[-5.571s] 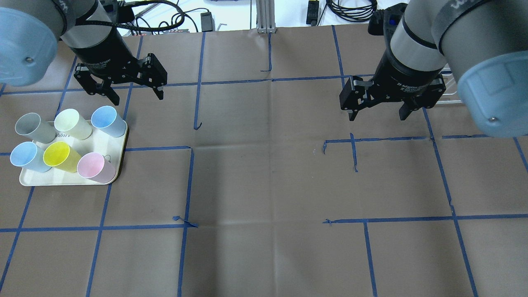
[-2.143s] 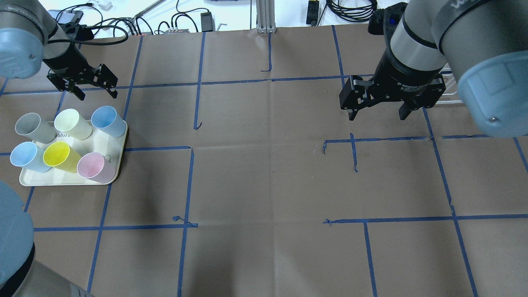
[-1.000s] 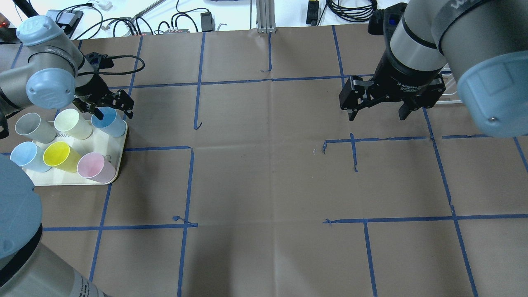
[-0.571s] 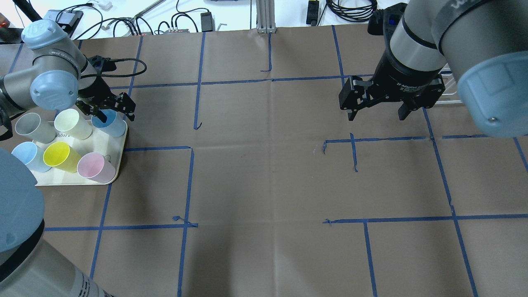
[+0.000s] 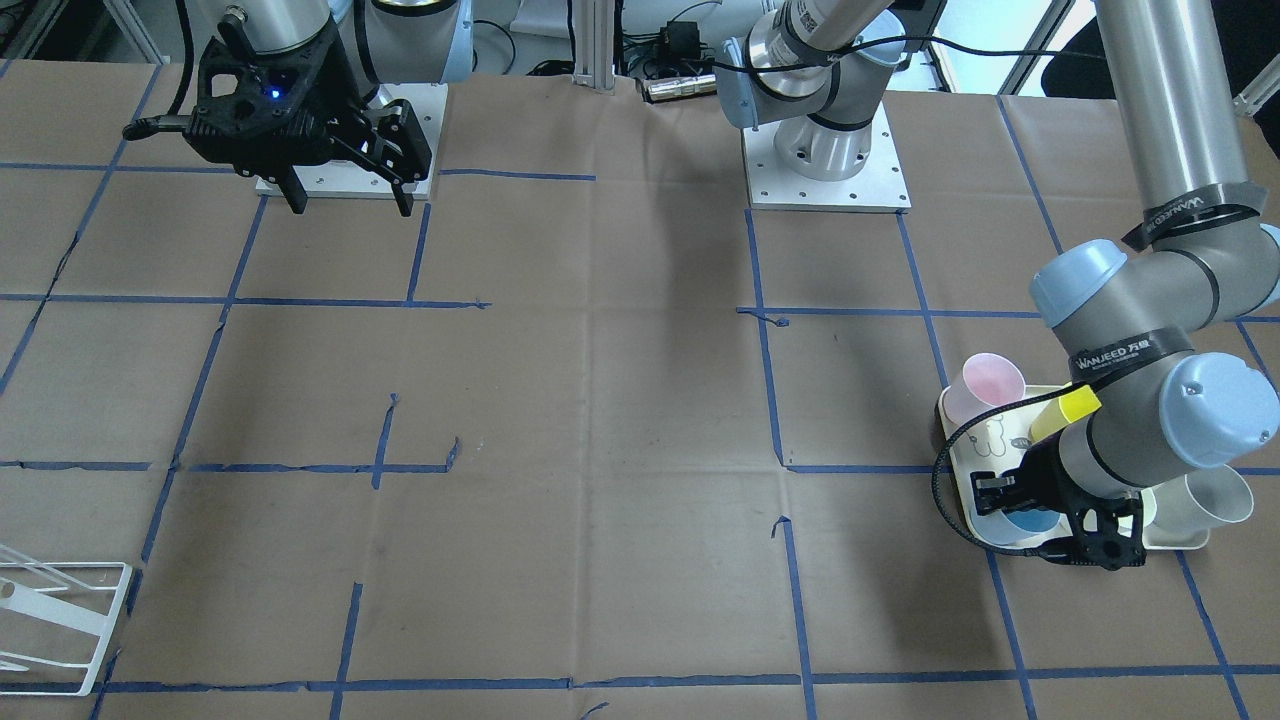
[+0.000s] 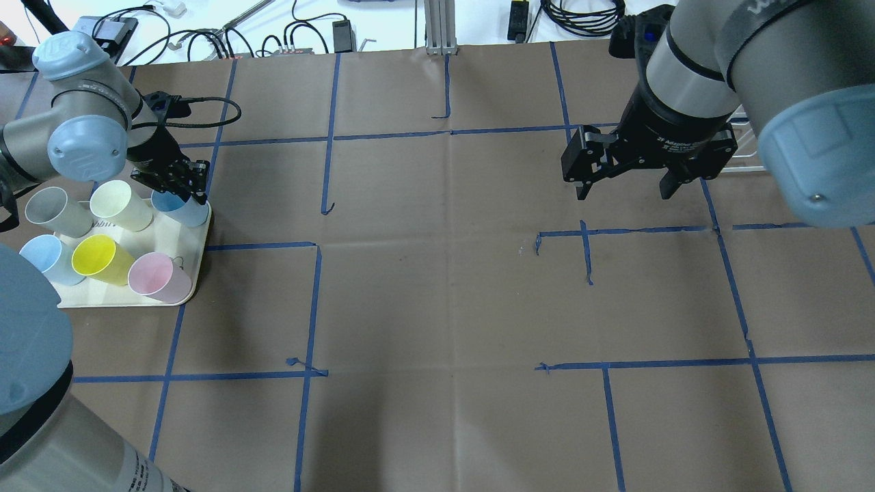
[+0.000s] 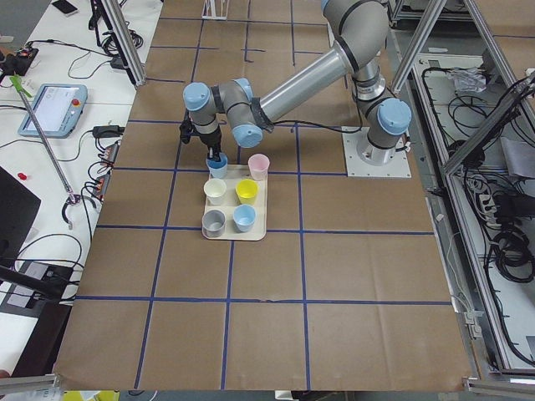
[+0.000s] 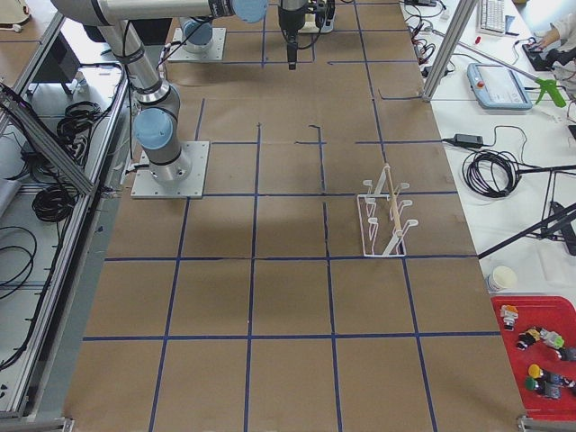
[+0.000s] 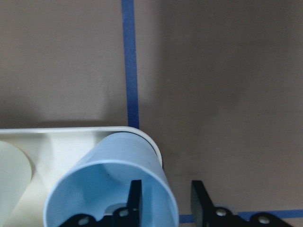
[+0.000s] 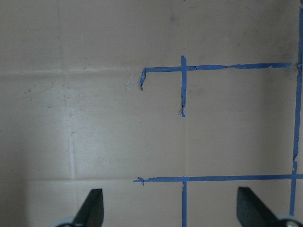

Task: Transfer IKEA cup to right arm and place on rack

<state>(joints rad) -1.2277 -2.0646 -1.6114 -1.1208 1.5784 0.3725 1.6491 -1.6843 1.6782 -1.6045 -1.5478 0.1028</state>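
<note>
At the one-o'clock corner of the tray (image 6: 193, 240), left fingers (image 9: 136, 196) stand narrow astride the blue cup (image 9: 104, 161) wall, seemingly not gripping; right fingers (image 10: 93, 208) hang wide over the bench (image 6: 444, 287).

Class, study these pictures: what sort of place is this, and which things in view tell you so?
Probably a robotics lab: the left arm and the right arm bolted to a table gridded with blue tape, a teach pendant and cables alongside.
</note>
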